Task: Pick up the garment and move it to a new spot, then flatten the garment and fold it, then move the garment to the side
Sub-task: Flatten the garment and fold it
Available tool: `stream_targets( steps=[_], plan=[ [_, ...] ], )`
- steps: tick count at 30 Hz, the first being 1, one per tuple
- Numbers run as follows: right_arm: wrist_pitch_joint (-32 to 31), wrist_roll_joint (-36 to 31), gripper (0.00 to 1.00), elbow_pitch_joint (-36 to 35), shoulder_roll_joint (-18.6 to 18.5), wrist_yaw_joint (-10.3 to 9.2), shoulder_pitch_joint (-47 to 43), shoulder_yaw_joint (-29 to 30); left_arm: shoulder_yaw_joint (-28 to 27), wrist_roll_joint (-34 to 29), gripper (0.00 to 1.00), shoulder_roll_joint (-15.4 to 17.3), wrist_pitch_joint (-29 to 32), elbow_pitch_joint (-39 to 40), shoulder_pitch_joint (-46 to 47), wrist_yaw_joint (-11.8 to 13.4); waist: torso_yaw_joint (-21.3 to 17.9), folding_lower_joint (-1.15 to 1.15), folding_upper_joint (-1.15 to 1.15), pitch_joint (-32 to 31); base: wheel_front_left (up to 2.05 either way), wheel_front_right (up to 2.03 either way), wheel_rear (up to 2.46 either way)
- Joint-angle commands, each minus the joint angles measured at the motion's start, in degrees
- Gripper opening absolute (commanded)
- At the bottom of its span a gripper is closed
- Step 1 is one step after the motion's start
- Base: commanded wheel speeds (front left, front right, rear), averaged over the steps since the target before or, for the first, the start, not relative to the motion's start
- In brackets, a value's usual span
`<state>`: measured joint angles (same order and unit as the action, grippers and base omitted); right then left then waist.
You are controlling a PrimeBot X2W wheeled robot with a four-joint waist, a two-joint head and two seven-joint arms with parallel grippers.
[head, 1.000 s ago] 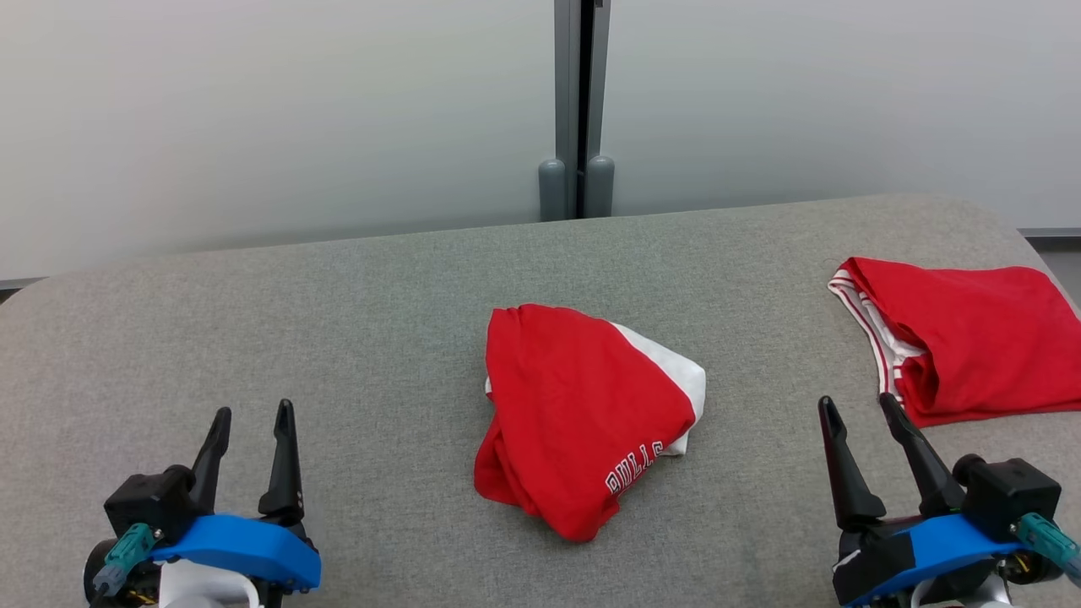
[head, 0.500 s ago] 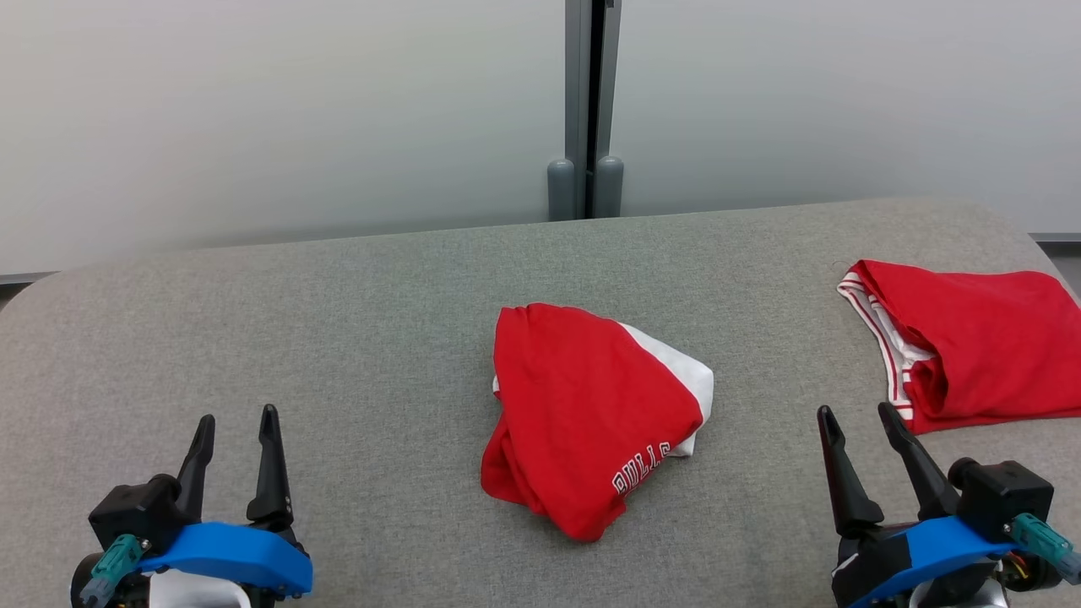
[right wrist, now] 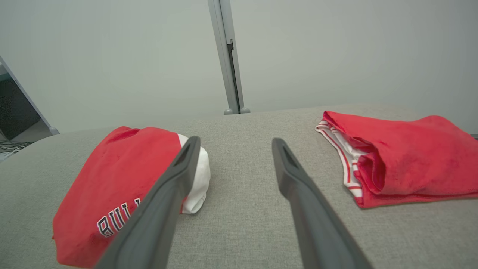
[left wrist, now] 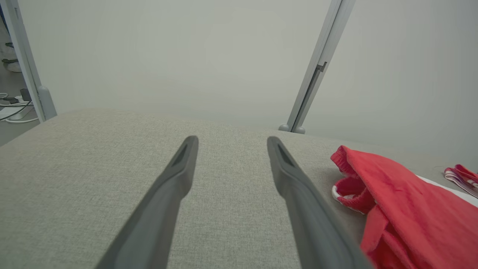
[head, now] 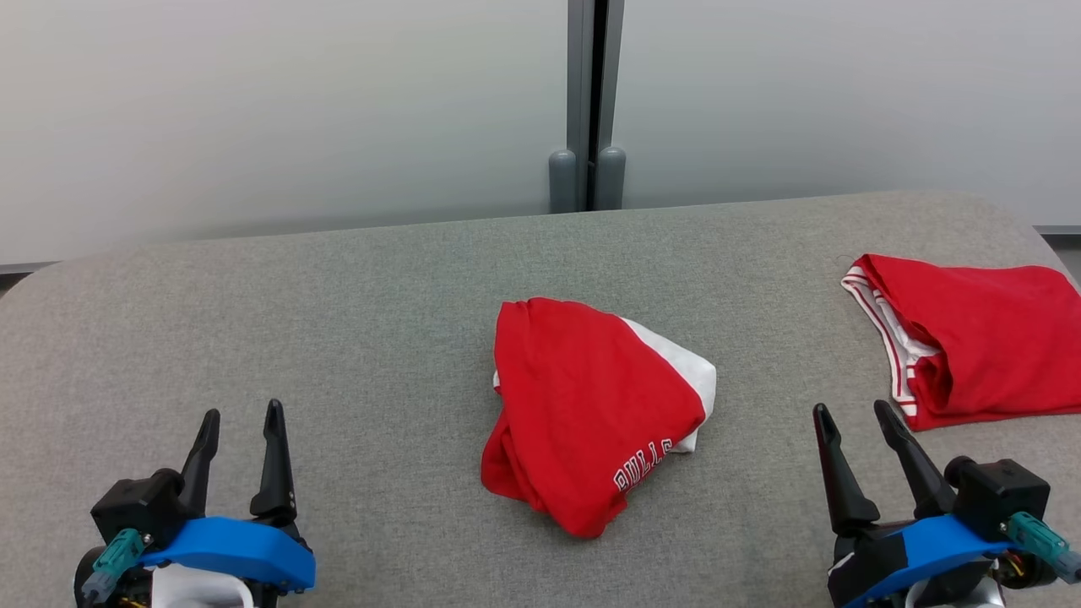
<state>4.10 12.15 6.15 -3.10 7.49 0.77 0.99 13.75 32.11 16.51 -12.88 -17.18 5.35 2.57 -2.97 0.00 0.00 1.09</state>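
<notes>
A crumpled red garment (head: 587,409) with a white part and white "BULLS" lettering lies in the middle of the grey padded table (head: 338,321). In the right wrist view the garment (right wrist: 112,183) sits at the left, and in the left wrist view the same garment (left wrist: 407,213) shows at the right edge. My left gripper (head: 241,415) is open near the front left, well clear of the garment. My right gripper (head: 851,412) is open at the front right, with nothing between its fingers.
A second red garment (head: 971,333) with red-and-white striped trim lies folded at the table's right end, just beyond my right gripper; the right wrist view has this folded garment (right wrist: 403,157) at the right. A grey partition post (head: 589,101) rises behind the table's far edge.
The head camera has shifted slightly, so the whole scene moved a little right. Both grippers sit at about the same height in the picture. The garments have not moved on the table.
</notes>
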Motion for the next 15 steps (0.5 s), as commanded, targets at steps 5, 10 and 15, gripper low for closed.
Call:
stream_targets(
  steps=[5, 10, 15],
  plan=[
    [0.19, 0.03, 1.00, -0.35, 0.20, 0.01, 0.47, -0.39, 0.62, 1.09, 1.00, 0.12, 1.54, 0.09, 1.44, -0.71, -0.27, 0.00, 0.00, 0.76, 0.00, 0.00, 0.00],
    [0.25, 0.05, 1.00, -0.39, 0.19, 0.01, 1.69, -1.47, 2.48, 2.87, 1.00, 0.84, 8.62, 0.48, 5.41, -3.15, -1.29, 0.00, 0.00, 2.08, 0.00, 0.00, 0.00],
    [0.52, 0.10, 1.00, -0.11, 0.18, 0.01, 4.63, -4.86, 3.12, 5.74, 1.00, 3.52, 19.01, 0.56, 12.87, -5.88, -5.07, 0.00, 0.00, 4.58, 0.00, 0.00, 0.00]
  ],
)
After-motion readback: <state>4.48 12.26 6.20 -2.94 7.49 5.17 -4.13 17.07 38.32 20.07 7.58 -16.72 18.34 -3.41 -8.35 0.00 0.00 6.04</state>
